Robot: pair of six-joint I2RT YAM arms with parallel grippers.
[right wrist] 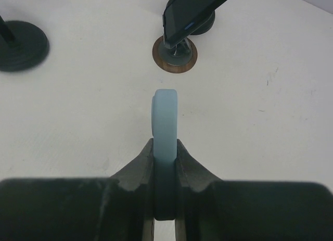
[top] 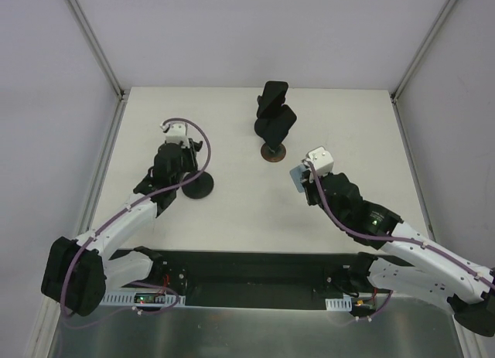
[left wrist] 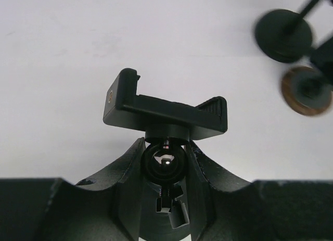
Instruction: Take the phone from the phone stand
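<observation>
While the left end effector (left wrist: 166,153) grips the stand (left wrist: 166,112) by its neck, the right end effector (right wrist: 165,148) pinches the phone (right wrist: 165,116).

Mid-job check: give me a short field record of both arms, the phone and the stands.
left fingers: shut around the neck of the stand
stand cradle: empty
right fingers: shut on the blue phone, seen edge-on, apart from the stand
second stand: brown base, back centre, dark device on it, untouched
task status: phone appears out of the stand
</observation>
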